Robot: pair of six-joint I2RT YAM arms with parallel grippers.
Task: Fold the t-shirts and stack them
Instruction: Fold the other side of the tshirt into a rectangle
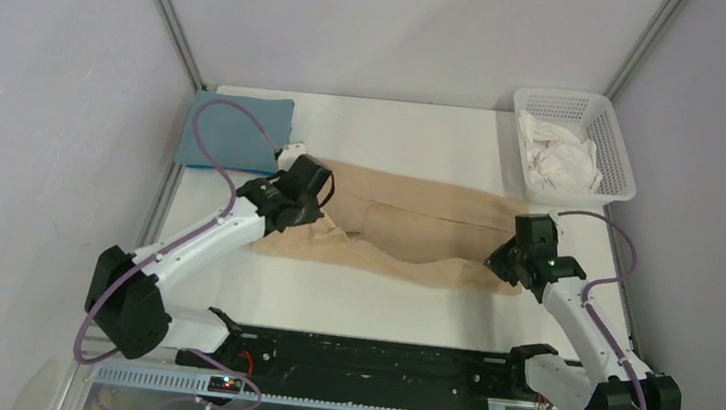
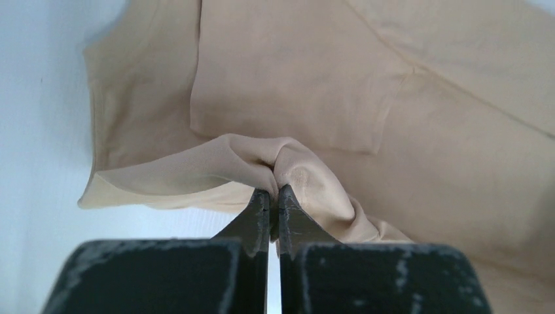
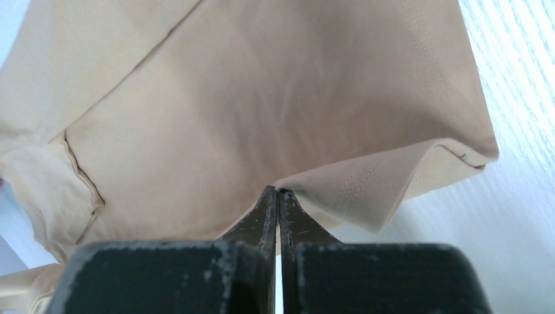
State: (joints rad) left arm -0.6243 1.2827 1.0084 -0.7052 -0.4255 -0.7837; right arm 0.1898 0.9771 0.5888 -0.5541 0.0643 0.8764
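Observation:
The tan-beige t-shirt [image 1: 407,224] lies stretched across the middle of the table, partly folded lengthwise. My left gripper [image 1: 311,200] is shut on a bunched fold at its left end; the left wrist view shows the gripper [image 2: 273,191] pinching the tan cloth [image 2: 288,98]. My right gripper [image 1: 505,257] is shut on the hem at the shirt's right end; the right wrist view shows the gripper [image 3: 278,191] closed on the stitched edge of the shirt [image 3: 262,98]. The teal-blue t-shirt [image 1: 230,132] lies folded at the back left corner.
A white lattice basket [image 1: 617,154] with white cloth [image 1: 564,159] in it stands at the back right. Metal frame posts rise at both back corners. The table's white surface [image 1: 380,297] shows in front of the shirt.

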